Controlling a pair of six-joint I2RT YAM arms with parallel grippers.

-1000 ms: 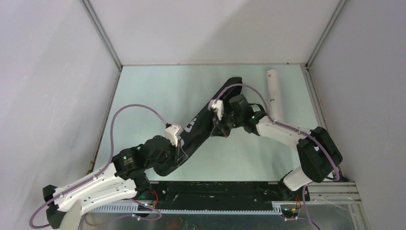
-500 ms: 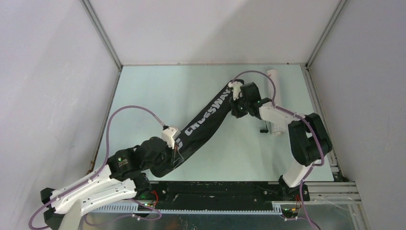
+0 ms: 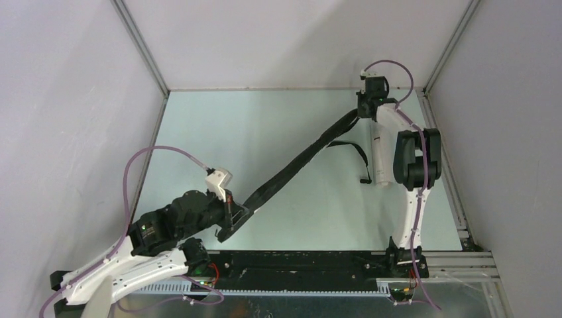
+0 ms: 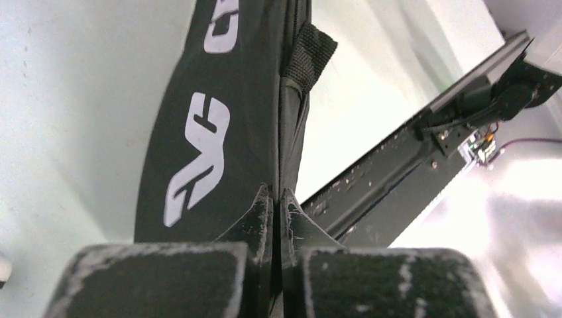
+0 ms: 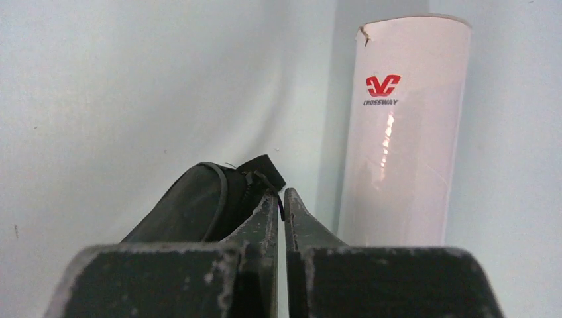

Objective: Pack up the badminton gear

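Down at the near left, the left arm [image 3: 159, 228] reaches in high over the desk [image 3: 219, 126], and the left jaws are clenched on the near end of the black racket bag [image 3: 291, 165]. The wrist view shows them pinched flat on the fabric edge, just short of the white logo. From there the bag runs diagonally away to the far right, drawn out into one long narrow line. I would guess most of it is lifted off the desk, though the overhead angle doesn't settle that. Its strap [image 3: 363, 162] hangs loose in a loop under the far half. In the far right corner the right arm [image 3: 414, 159] stands tall, and the right jaws are clamped on the bag's far tip, by the zip end. Just to the right of that tip the long white tube [image 3: 379, 162] with the red logo lies on the desk, running near to far and partly covered by the right arm. My reading is that the step in hand is straightening the bag between the two arms. Next it wants lowering flat without knocking the tube, then one end let go. No rackets or shuttlecocks show anywhere. Whether they sit inside the bag or the tube I can't tell, and the zip is too dark to read.
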